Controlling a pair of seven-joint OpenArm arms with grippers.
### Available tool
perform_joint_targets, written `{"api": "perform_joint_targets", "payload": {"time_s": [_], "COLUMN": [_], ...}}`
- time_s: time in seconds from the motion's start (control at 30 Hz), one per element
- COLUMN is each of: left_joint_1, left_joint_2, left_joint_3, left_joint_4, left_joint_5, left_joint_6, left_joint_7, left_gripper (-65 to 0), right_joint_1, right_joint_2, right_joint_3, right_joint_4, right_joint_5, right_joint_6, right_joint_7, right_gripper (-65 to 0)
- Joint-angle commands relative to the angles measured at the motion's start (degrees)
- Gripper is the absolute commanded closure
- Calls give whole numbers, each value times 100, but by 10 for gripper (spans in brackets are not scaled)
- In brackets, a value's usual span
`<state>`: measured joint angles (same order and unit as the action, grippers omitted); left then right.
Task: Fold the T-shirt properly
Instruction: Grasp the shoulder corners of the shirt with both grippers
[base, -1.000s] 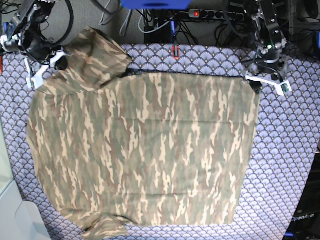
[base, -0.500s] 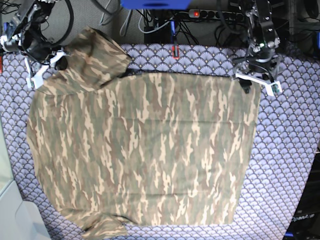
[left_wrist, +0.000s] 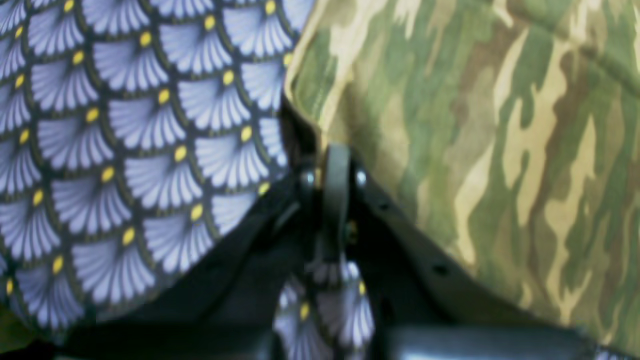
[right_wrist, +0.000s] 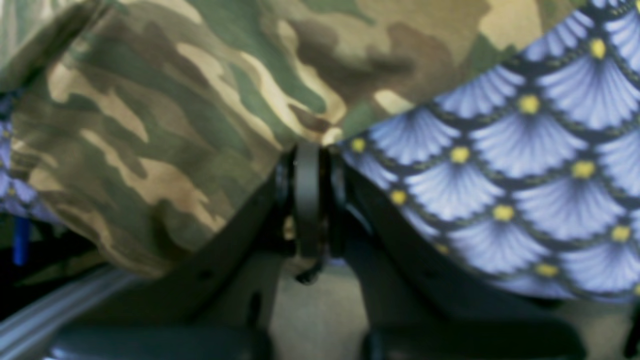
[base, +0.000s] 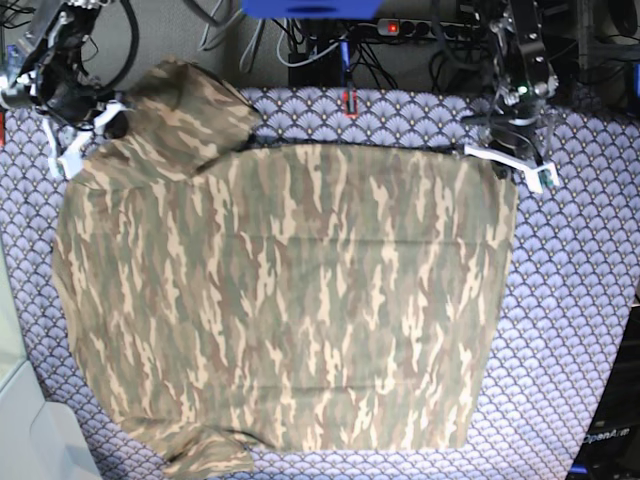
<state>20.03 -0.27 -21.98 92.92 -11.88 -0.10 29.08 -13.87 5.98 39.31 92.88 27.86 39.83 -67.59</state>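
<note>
The camouflage T-shirt lies spread flat over the purple-grey fan-scale cloth. One sleeve is folded over at the far left. In the base view my left gripper sits at the shirt's far right corner. The left wrist view shows this left gripper shut, with the T-shirt's edge pinched at its tips. My right gripper is at the far left corner. Seen from the right wrist, the right gripper is shut on a bunched fold of the T-shirt.
Behind the table's far edge are a power strip and tangled cables. A small red item lies on the fan-scale cloth near the back. A white surface borders the lower left, and a black box stands at the lower right.
My left gripper has slid a little left along the far edge and shut on the shirt's far right corner. My right gripper has shifted slightly left, still holding the far left corner.
</note>
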Motion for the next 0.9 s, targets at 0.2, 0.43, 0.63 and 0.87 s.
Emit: {"api": "perform_joint_targets", "payload": {"time_s": [0.2, 0.43, 0.63, 0.87], "left_joint_1": [401, 639, 665, 656], "left_joint_2": [-47, -65, -179, -188], "left_joint_3": [-13, -31, 4, -31], "left_joint_4": [690, 831, 760, 760], "left_joint_5": [-38, -38, -38, -38], "left_joint_6": [-12, -12, -21, -21], "left_joint_7": [-47, -47, -47, -47], "left_gripper": [-7, -7, -7, -7], "right_joint_1": [-253, -807, -1000, -947], "right_joint_2": [207, -22, -110, -224], "right_joint_3": [47, 47, -182, -269], "right_joint_4": [439, 1529, 1538, 1547], "right_joint_5": [-241, -241, -241, -241], "right_joint_6": [17, 17, 17, 17], "right_joint_7": [-102, 74, 337, 267], "right_gripper": [-17, -17, -22, -25]}}
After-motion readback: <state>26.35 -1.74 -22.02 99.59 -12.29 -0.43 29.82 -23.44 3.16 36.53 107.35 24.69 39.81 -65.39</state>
